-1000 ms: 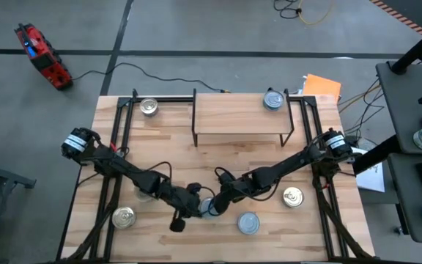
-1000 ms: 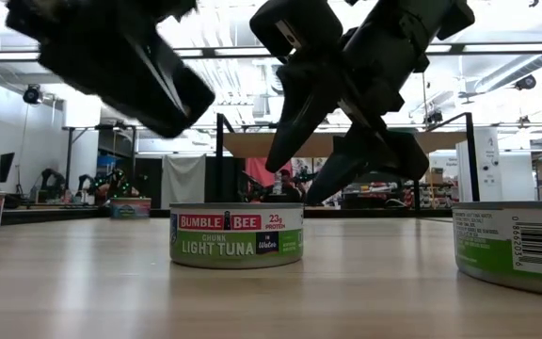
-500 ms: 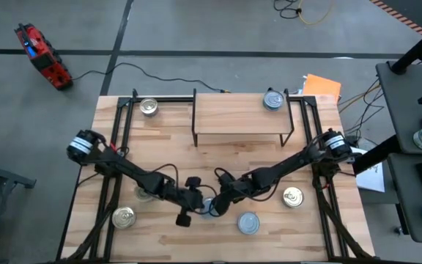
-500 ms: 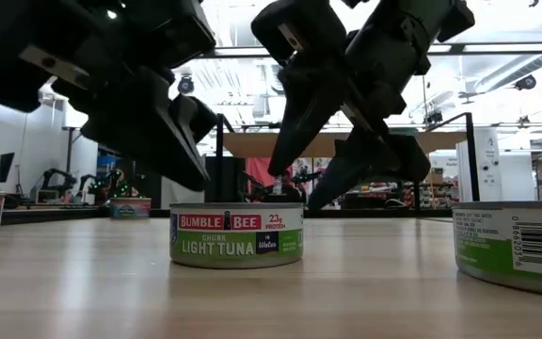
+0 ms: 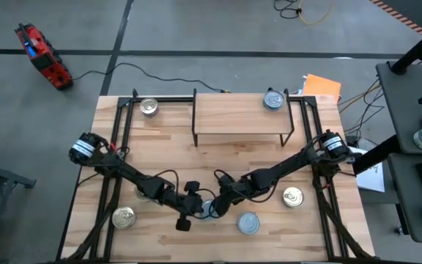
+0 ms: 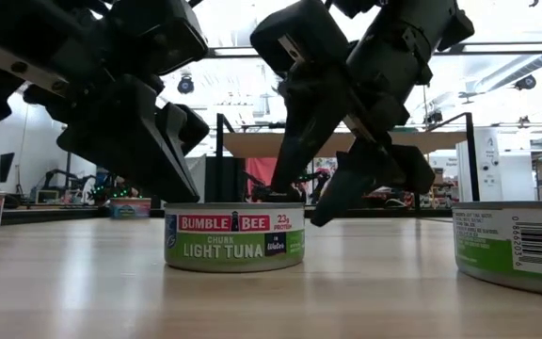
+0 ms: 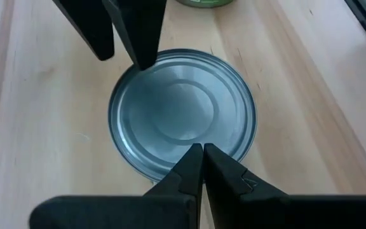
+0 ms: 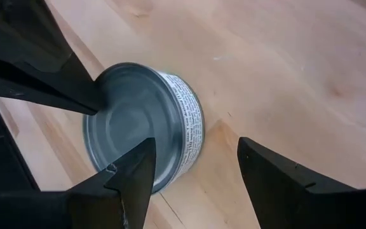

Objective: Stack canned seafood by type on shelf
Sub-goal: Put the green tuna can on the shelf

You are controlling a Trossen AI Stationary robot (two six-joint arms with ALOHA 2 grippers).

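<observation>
High view: both arms meet low in the middle of the frame over one tin (image 5: pixel 209 209) with a pale blue top, which sits on the counter (image 5: pixel 218 165) well below the shelf (image 5: pixel 242 116). The left gripper (image 5: pixel 194 206) has its fingers (image 7: pixel 199 166) pressed closed with nothing between them, their tips resting at the tin's rim. The right gripper (image 5: pixel 218 204) has its fingers (image 8: pixel 132 168) spread open; one finger lies over the tin's top and the other stands clear beside the tin's wall, so the tin is not gripped.

In the low view the tin reads as light tuna and stands upright on the counter, with both dark grippers just above it.

Other tins lie apart: one on the shelf's upper right corner (image 5: pixel 272 99), one at the counter's upper left (image 5: pixel 149 107), and four along the lower part of the frame (image 5: pixel 124 217), (image 5: pixel 248 223), (image 5: pixel 293 196).
</observation>
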